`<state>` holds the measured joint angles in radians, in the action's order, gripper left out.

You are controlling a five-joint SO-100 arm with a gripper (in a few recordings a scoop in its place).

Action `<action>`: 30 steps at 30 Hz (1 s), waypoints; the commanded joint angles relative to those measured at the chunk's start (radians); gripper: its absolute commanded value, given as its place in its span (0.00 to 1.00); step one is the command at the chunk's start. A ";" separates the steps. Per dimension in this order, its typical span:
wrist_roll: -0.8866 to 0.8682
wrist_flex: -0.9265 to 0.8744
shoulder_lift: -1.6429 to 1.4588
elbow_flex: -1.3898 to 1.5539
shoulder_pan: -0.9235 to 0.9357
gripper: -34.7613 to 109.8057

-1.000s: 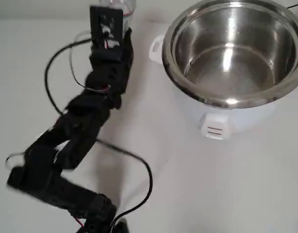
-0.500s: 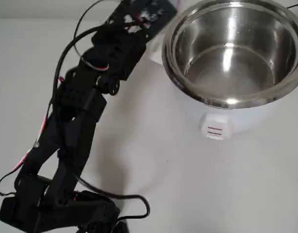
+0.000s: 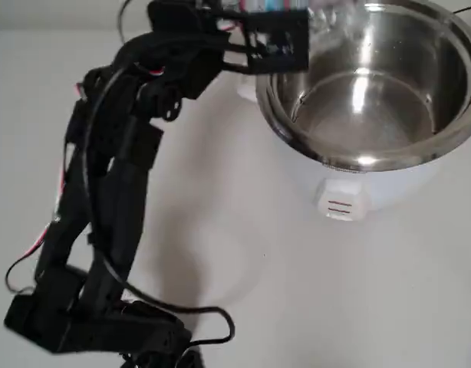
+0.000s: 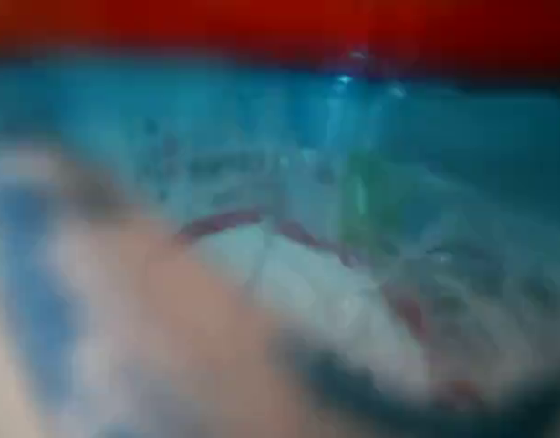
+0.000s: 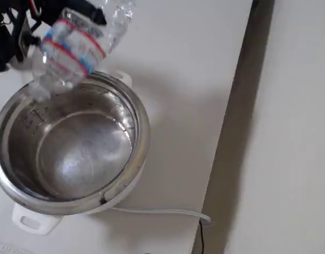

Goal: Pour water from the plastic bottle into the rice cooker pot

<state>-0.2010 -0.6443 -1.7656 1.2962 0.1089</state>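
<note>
arm: my black arm (image 3: 105,215) runs up the overhead view from 7 o'clock toward 12

gripper: gripper (image 3: 270,34) looks clamped on the plastic bottle (image 5: 72,45), fingers hidden

bottle: tipped over the rice cooker pot (image 5: 136,114) at its 11 o'clock rim, mouth down; thin, light, crushable, I'd grip the labelled middle gently

room: table edge (image 5: 234,106) sits off at 12 o'clock, open table (image 3: 335,291) at 5 o'clock
</note>
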 commanded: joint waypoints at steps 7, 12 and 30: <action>-0.221 -0.098 0.094 -0.359 0.052 0.32; -0.276 -0.150 0.176 -0.497 0.061 0.32; -0.374 -0.158 0.219 -0.511 0.098 0.31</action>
<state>-0.5553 -0.7977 -1.5202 0.8943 0.1856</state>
